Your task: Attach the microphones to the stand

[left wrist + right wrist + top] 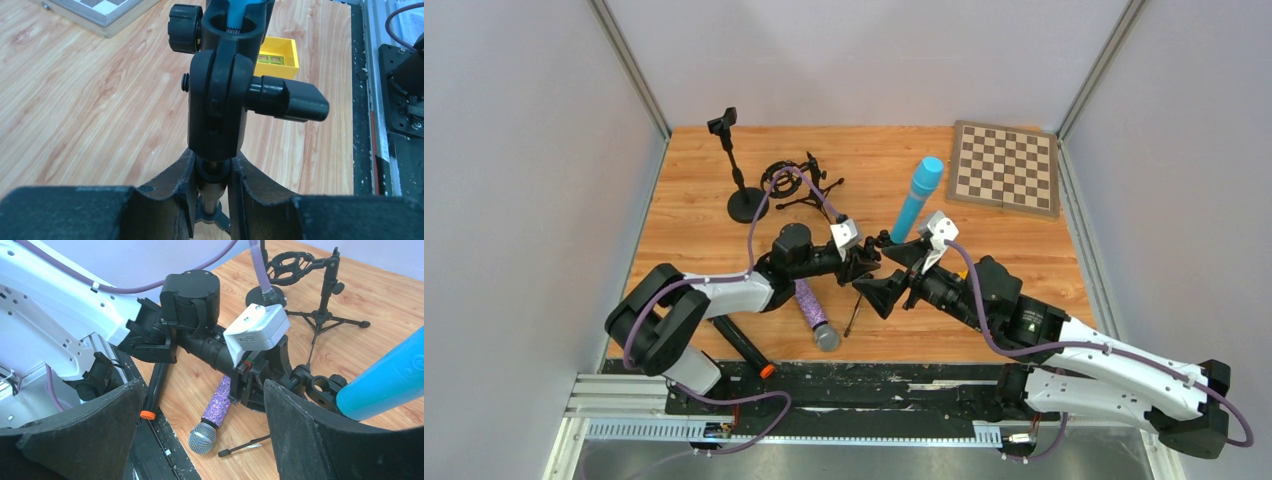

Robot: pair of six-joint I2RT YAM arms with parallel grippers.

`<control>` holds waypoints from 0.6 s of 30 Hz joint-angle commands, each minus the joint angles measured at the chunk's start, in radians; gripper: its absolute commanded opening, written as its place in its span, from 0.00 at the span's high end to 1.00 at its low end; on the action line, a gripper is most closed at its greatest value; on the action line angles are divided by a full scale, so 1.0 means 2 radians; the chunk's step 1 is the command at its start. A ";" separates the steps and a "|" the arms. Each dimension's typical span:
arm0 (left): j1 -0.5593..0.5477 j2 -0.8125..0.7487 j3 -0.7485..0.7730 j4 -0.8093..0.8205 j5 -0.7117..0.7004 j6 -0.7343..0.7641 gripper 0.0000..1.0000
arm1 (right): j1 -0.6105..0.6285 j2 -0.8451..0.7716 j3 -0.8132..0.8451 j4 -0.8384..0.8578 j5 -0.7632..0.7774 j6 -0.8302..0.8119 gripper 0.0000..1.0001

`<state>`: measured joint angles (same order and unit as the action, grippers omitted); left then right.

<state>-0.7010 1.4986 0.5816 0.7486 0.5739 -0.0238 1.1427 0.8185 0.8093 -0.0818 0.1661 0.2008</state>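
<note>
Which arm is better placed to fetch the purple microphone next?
Right, probably. The left gripper clamps the stand under the blue microphone, so it is busy; the right gripper is open, empty, with the purple microphone lying just ahead.

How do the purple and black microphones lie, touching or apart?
Apart. Right wrist view shows bare wood between the purple microphone and the black microphone.
</note>
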 commanded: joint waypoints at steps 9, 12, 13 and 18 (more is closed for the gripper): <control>-0.017 0.106 0.124 0.074 0.006 -0.029 1.00 | 0.001 -0.038 -0.007 -0.013 0.037 0.005 0.12; -0.022 0.132 0.154 0.097 -0.009 -0.045 1.00 | 0.000 -0.042 -0.007 -0.016 0.041 0.003 0.12; -0.022 0.136 0.161 0.101 -0.011 -0.047 1.00 | 0.000 -0.043 -0.007 -0.016 0.042 0.003 0.12; -0.030 0.180 0.222 0.105 -0.035 -0.060 1.00 | 0.000 -0.052 -0.007 -0.020 0.047 0.001 0.12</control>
<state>-0.7456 1.8282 0.9142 0.8288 0.5488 -0.0990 1.1423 0.7391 0.7986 -0.1219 0.2352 0.2077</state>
